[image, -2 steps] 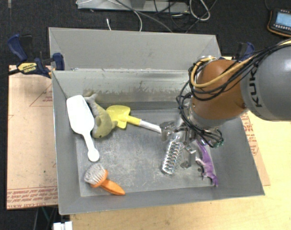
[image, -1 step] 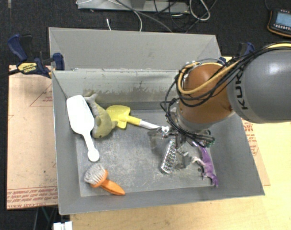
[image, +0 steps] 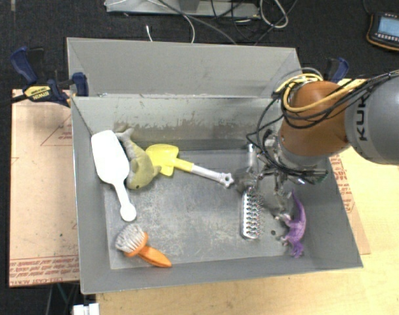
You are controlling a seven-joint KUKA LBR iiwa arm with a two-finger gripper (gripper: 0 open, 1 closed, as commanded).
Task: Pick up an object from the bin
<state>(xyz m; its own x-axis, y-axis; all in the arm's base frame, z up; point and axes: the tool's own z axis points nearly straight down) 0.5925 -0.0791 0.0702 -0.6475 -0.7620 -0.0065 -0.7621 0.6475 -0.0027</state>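
Note:
My gripper (image: 264, 174) hangs low at the right side of the bin, beneath the arm's orange cover. Directly below it lies a silver metal brush-like tool (image: 251, 216), lengthwise, its upper end reaching under the gripper. Just right of that a purple toy dinosaur (image: 294, 227) lies near the bin's right wall. The white handle end of a yellow spatula (image: 186, 165) points at the gripper from the left and stops just short of it.
A white spatula (image: 112, 166) lies at the left with a yellow-green plush toy (image: 140, 167) beside it. An orange-handled brush (image: 139, 247) sits near the front left corner. The arm and cables hide the bin's right rear corner.

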